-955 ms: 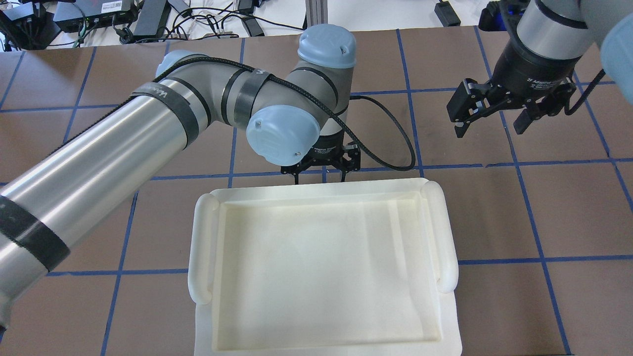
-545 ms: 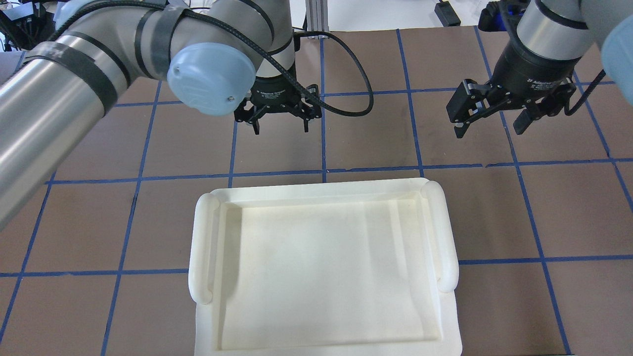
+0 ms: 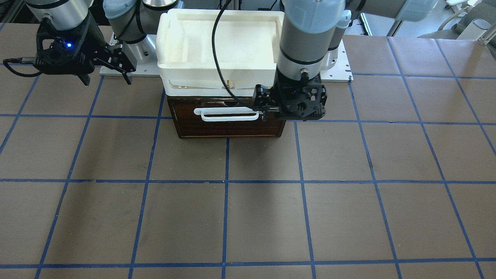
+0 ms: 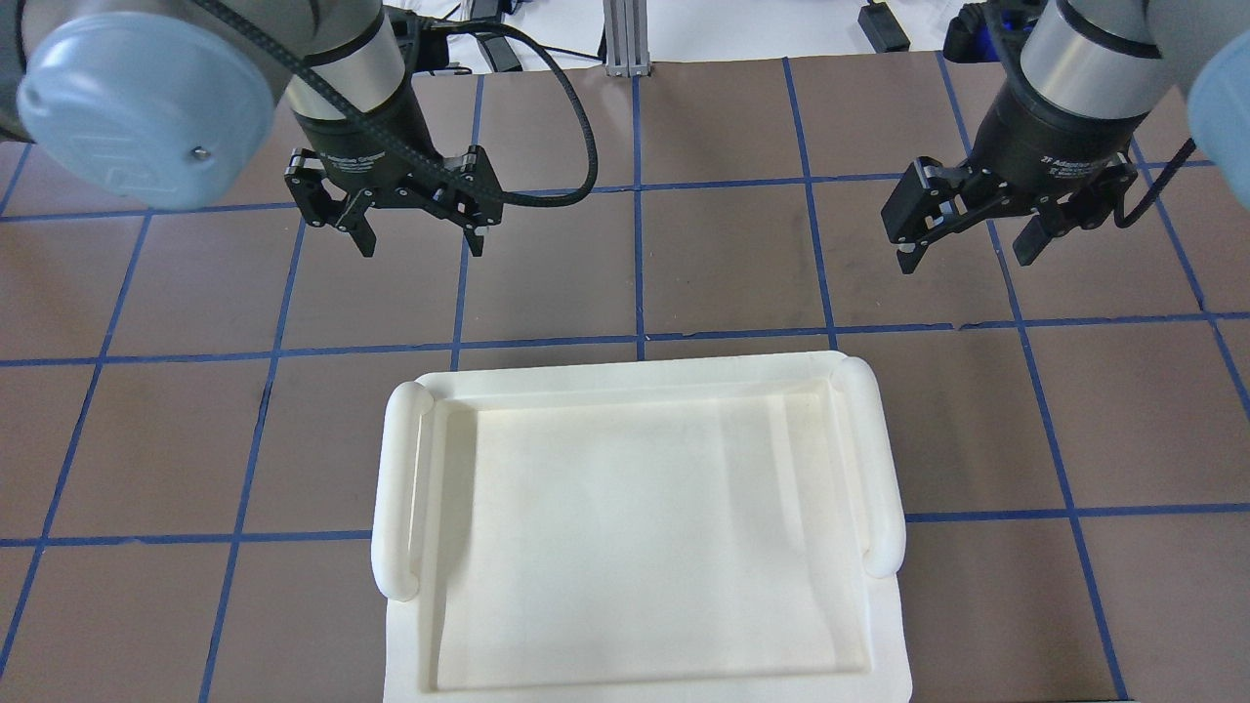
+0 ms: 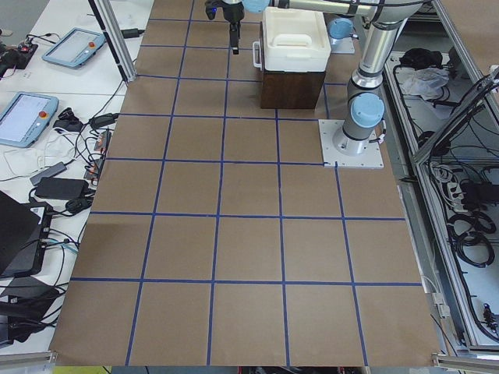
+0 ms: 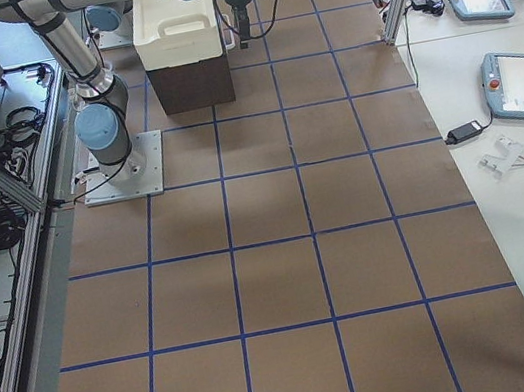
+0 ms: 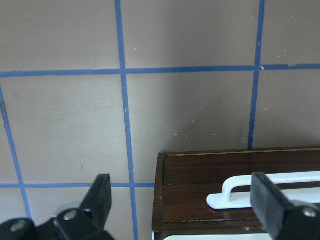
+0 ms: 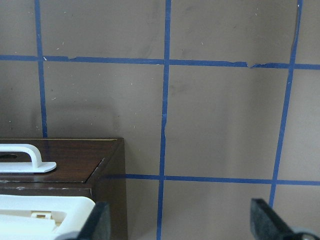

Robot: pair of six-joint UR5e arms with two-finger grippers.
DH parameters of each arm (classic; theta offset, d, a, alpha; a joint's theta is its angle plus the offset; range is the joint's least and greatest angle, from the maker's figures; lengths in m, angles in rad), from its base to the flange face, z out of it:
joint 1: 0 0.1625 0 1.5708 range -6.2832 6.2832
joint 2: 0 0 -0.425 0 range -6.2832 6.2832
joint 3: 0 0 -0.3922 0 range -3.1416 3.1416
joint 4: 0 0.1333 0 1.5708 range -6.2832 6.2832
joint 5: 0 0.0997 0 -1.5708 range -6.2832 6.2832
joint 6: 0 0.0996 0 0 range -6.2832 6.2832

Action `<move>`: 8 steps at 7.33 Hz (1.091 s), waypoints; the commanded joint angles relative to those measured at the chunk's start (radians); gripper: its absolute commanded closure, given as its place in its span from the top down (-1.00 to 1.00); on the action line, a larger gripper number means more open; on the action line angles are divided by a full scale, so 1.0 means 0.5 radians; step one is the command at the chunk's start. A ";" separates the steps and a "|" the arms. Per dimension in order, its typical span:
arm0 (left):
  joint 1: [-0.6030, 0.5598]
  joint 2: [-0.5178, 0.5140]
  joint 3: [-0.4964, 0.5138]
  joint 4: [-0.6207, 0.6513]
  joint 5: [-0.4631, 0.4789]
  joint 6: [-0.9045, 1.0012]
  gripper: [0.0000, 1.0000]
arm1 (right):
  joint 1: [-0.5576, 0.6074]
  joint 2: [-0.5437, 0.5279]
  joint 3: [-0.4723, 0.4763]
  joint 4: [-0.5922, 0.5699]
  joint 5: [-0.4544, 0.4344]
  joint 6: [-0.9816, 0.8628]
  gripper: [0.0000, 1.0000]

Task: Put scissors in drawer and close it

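The drawer (image 3: pixel 228 130) is shut: its dark brown front sits flush with the box under the white tray (image 3: pixel 164 42), and its white bar handle (image 3: pixel 228 114) faces away from the robot's base. Where the scissors lie cannot be told from these views.

The left gripper (image 4: pixel 420 239) hangs in front of the drawer, off the handle's end on the robot's left. Its jaws are spread wide and hold nothing. In its wrist view that end of the handle lies between the two fingers (image 7: pixel 100 197), nearer the right-hand one and well below them. In the front-facing view the gripper's body covers that same end of the handle and the drawer's corner. A black cable (image 3: pixel 217 50) from the left arm loops down across the tray toward the drawer front.

The right gripper (image 4: pixel 967 249) hovers off the drawer's other side, clear of it, jaws also spread and empty. Its wrist view catches only the drawer's corner and the tip of the handle at its lower left.

From overhead the tray hides the drawer completely. Around the drawer lies the brown table (image 3: pixel 248 217) with its blue tape grid. Further out, on the white bench beyond the table's edge, stand tablets (image 5: pixel 27 117) and loose cables.
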 commanded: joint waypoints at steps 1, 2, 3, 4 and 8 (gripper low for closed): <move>0.028 0.193 -0.027 0.199 -0.015 0.059 1.00 | 0.000 0.007 0.001 -0.001 -0.006 -0.038 1.00; 0.043 0.224 -0.039 0.240 -0.012 0.047 1.00 | 0.000 0.001 0.001 -0.001 -0.003 -0.013 1.00; 0.070 0.218 -0.082 0.216 -0.012 0.047 1.00 | 0.000 0.004 0.001 -0.001 -0.006 -0.019 1.00; 0.065 0.239 -0.119 0.231 0.003 0.056 1.00 | 0.000 0.004 0.001 -0.001 -0.003 -0.013 1.00; 0.379 0.246 -0.141 0.250 0.003 0.077 1.00 | 0.000 0.004 0.001 -0.001 -0.006 -0.010 1.00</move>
